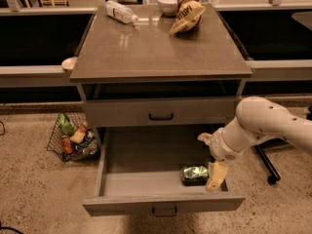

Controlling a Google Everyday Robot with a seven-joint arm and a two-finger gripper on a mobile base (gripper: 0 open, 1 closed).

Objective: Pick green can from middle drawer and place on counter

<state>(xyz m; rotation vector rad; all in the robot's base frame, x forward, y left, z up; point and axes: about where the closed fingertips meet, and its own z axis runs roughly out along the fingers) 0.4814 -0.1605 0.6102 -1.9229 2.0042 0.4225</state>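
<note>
- Middle drawer [163, 204]: pulled out towards the viewer.
- Green can [195, 174]: lies on its side in the drawer's front right corner.
- End effector [216, 178]: lowered just beside the can's right end. It is fully open, and does not hold the can.
- Upper drawer [161, 112]: shut.
- Wire basket [73, 139]: on the floor to the left, filled with packets.
- Worktop [156, 52]: at its far edge it carries a clear bottle [121, 12] lying down, a bowl [167, 3] and a snack bag [187, 16].

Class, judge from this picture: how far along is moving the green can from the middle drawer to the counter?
Done: the middle drawer stands open. In hand: the gripper is beside the green can at the drawer's front corner. Left: lifting it onto the counter.
</note>
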